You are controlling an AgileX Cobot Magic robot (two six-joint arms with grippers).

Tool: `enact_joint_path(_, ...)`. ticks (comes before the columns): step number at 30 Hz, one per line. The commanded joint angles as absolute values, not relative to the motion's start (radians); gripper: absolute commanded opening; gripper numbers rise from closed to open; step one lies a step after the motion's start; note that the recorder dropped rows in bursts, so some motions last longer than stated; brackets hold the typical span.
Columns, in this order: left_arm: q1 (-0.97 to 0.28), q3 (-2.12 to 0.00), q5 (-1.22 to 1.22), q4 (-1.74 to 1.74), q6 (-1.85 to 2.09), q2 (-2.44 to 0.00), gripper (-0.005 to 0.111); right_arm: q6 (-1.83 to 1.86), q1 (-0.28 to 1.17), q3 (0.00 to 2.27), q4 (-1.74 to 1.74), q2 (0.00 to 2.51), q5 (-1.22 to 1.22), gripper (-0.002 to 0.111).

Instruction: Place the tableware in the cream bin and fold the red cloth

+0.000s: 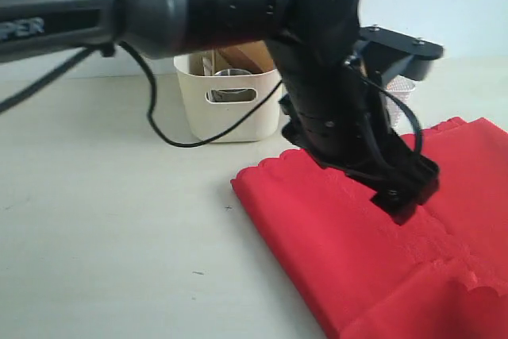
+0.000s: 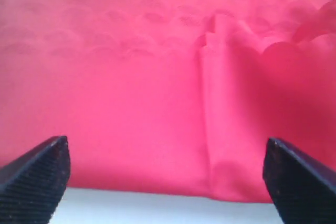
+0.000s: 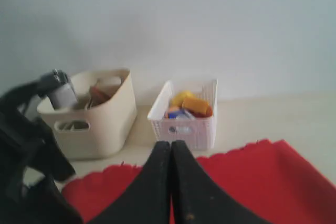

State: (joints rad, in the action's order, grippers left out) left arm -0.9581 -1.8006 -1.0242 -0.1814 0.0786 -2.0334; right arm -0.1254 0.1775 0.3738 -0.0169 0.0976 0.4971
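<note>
One red cloth [image 1: 333, 260]. One cream bin [image 1: 230, 109] at 11 o'clock, one white lattice basket [image 3: 185, 124] at 1 o'clock, half-masked by left arm [image 1: 325, 77]. Left gripper [image 2: 165, 148] released over cloth; right gripper [image 3: 171, 148] clenched, empty.

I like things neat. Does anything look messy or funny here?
Only the red cloth: a raised ridge runs across it and its wavy edges bunch up unevenly. The cream bin and white basket stand upright, nothing spilled.
</note>
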Motion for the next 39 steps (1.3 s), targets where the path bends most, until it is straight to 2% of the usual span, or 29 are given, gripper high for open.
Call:
enact_joint_path(1, -0.877, -1.621, -0.962, -0.163, 0.064, -1.895, 0.094, -0.051, 0.175, 0.462, -0.108, 0.230, 0.711, 0.000)
enact_joint_path(4, -0.817, -1.489, -0.908, -0.165, 0.060, -1.788, 0.094, -0.055, 0.175, 0.547, -0.110, 0.368, 0.779, 0.004)
enact_joint_path(9, -0.738, -1.317, -0.827, -0.165, 0.060, -1.576, 0.094, 0.061, 0.175, 0.698, -0.184, 0.645, 0.888, 0.018)
enact_joint_path(11, -0.718, -1.268, -0.802, -0.165, 0.060, -1.497, 0.094, 0.123, 0.175, 0.749, -0.229, 0.763, 0.930, 0.027)
enact_joint_path(14, -0.709, -1.212, -0.789, -0.165, 0.065, -1.379, 0.094, 0.235, 0.175, 0.822, -0.310, 0.963, 0.987, 0.050)
enact_joint_path(17, -0.709, -1.167, -0.789, -0.165, 0.067, -1.257, 0.094, 0.295, 0.175, 0.870, -0.343, 1.133, 1.013, 0.065)
enact_joint_path(23, -0.709, -1.074, -0.785, -0.136, 0.067, -1.039, 0.094, 0.378, 0.175, 0.948, -0.343, 1.414, 0.981, 0.069)
enact_joint_path(29, -0.709, -0.962, -0.740, -0.132, 0.063, -0.887, 0.094, 0.501, 0.118, 1.070, -0.429, 1.630, 0.957, 0.079)
enact_joint_path(39, -0.709, -0.850, -0.653, -0.103, 0.025, -0.780, 0.094, 0.818, 0.009, 1.280, -0.584, 1.923, 0.967, 0.079)
